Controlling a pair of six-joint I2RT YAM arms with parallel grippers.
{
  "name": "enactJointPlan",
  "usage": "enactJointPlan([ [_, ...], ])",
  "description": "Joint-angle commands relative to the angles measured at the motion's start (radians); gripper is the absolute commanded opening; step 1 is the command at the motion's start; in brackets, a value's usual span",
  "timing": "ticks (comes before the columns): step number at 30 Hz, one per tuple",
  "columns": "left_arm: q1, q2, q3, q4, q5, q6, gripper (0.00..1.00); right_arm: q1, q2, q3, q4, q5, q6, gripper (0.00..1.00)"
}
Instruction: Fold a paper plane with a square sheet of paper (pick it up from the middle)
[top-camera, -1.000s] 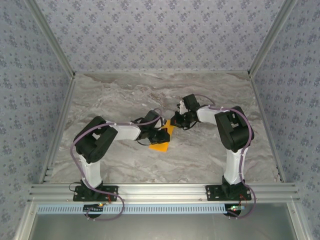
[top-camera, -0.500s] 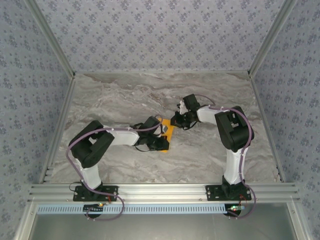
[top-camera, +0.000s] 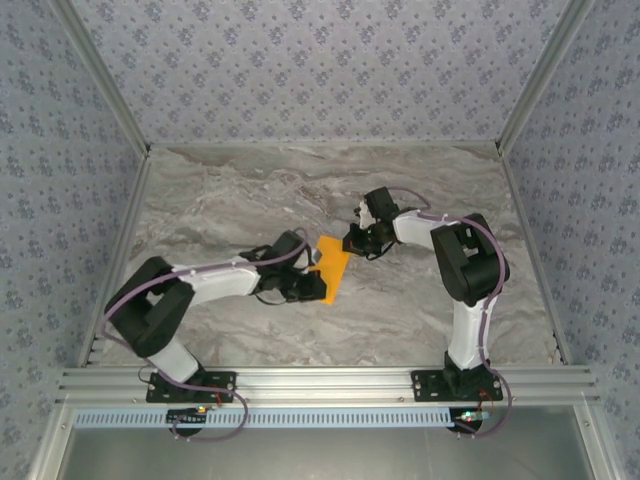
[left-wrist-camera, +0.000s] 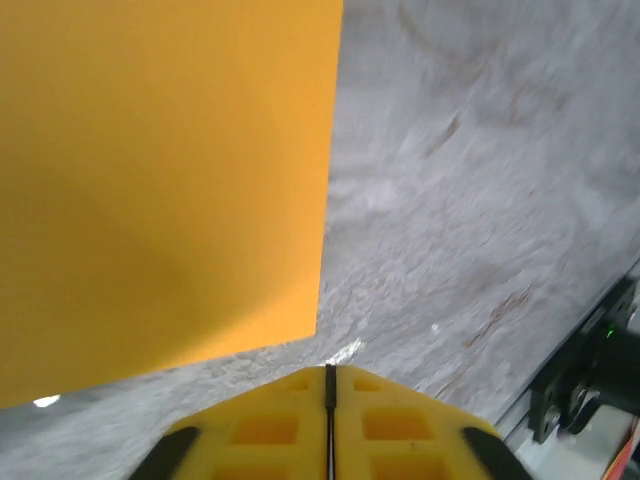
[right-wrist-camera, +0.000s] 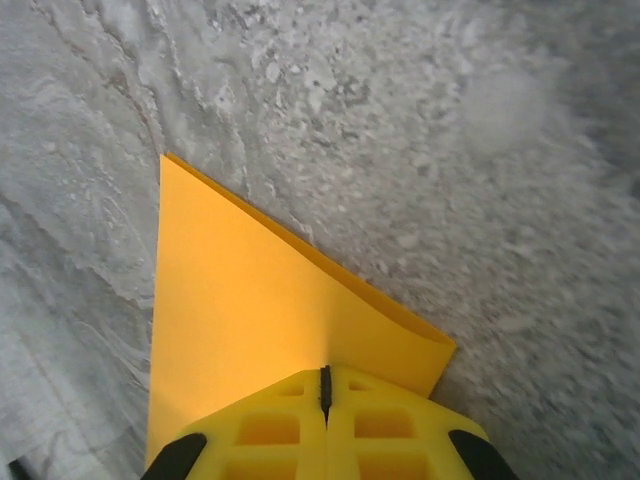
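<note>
Orange: one folded sheet of paper (top-camera: 335, 262), left claw (left-wrist-camera: 328, 378) clenched beside it, right claw (right-wrist-camera: 324, 378) clenched over its edge.

Paper: a thin, bright-orange sheet of paper (right-wrist-camera: 250, 320) lies flat on the table, with one sharp corner at the upper left and another at the right.
Fold: along its upper-right side a second layer's edge runs just beside the first.
Right gripper: the right gripper (right-wrist-camera: 325, 372) sits at the bottom edge, its yellow, grid-moulded jaws pressed together with a thin dark seam between them.
Contact: the tips lie over the paper's near part; whether they pinch it cannot be told.
Table: a grey-white marbled tabletop (right-wrist-camera: 450, 150), blurred toward the right.
</note>
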Motion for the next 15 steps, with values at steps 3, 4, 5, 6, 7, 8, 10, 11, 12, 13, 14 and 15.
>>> enactJointPlan([
  [3,0.143,-0.145,0.030,-0.164,-0.136,-0.027,0.40,0.094,-0.140,0.078,-0.257,0.242,-0.055,0.24],
  [4,0.174,-0.165,0.025,-0.195,-0.155,-0.026,0.44,0.119,-0.164,0.081,-0.282,0.288,-0.052,0.28],
  [5,0.203,-0.184,0.011,-0.210,-0.167,-0.027,0.49,0.141,-0.178,0.084,-0.301,0.320,-0.047,0.32],
  [6,0.237,-0.205,-0.004,-0.224,-0.178,-0.034,0.55,0.166,-0.188,0.091,-0.322,0.353,-0.041,0.35],
  [7,0.270,-0.220,-0.015,-0.242,-0.189,-0.043,0.61,0.194,-0.190,0.099,-0.342,0.388,-0.031,0.39],
  [8,0.297,-0.232,-0.025,-0.254,-0.195,-0.045,0.66,0.220,-0.188,0.108,-0.345,0.417,-0.021,0.43],
  [10,0.341,-0.249,-0.036,-0.284,-0.216,-0.041,0.74,0.283,-0.167,0.141,-0.381,0.475,0.023,0.50],
  [11,0.356,-0.252,-0.038,-0.297,-0.229,-0.039,0.78,0.310,-0.150,0.159,-0.391,0.496,0.042,0.53],
  [12,0.371,-0.255,-0.038,-0.316,-0.249,-0.040,0.81,0.337,-0.128,0.186,-0.410,0.524,0.064,0.55],
  [13,0.384,-0.257,-0.038,-0.332,-0.260,-0.040,0.83,0.361,-0.100,0.212,-0.424,0.542,0.085,0.57],
  [14,0.396,-0.258,-0.039,-0.341,-0.264,-0.039,0.85,0.377,-0.079,0.231,-0.430,0.547,0.096,0.58],
  [15,0.408,-0.260,-0.043,-0.350,-0.268,-0.040,0.87,0.392,-0.054,0.249,-0.431,0.547,0.109,0.58],
])
